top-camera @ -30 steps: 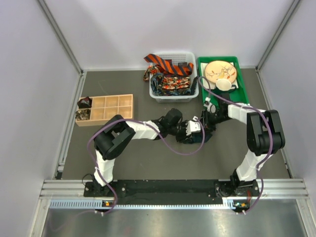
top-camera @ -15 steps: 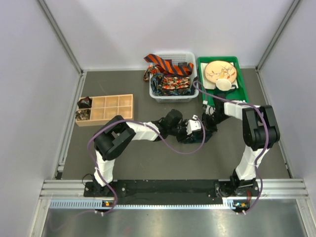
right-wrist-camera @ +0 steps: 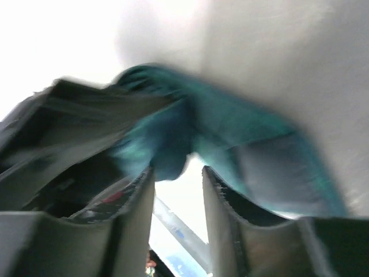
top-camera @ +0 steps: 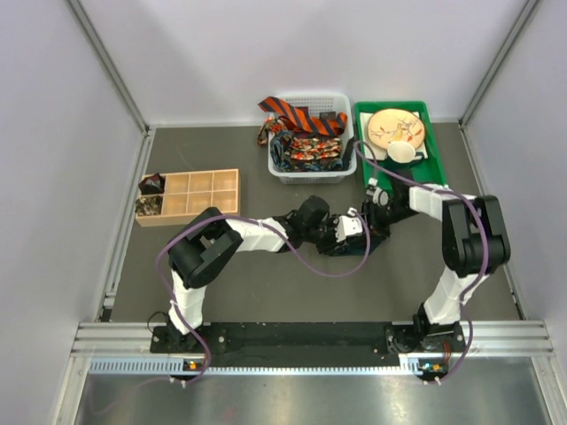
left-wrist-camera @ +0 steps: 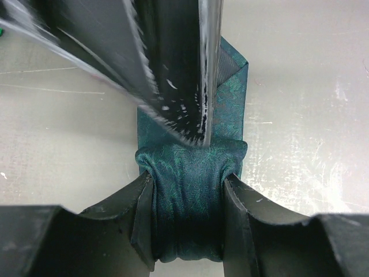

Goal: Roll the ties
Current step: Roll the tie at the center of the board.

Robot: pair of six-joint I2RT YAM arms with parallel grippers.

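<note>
The dark teal tie shows in the left wrist view as a partly rolled bundle, with its flat tail lying on the table beyond it. My left gripper is shut on the roll, one finger on each side. My right gripper's fingers point down onto the top of the roll. In the blurred right wrist view the right gripper has a narrow gap between its fingers, with teal fabric at the tips. In the top view both grippers, left and right, meet mid-table and hide the tie.
A white basket at the back holds patterned ties, with the orange-and-black striped tie over its rim. A green tray with a wooden plate stands to its right. A wooden organizer stands at the left.
Both grippers stay together at the teal tie. The right arm swung slightly left and then back to the right.
</note>
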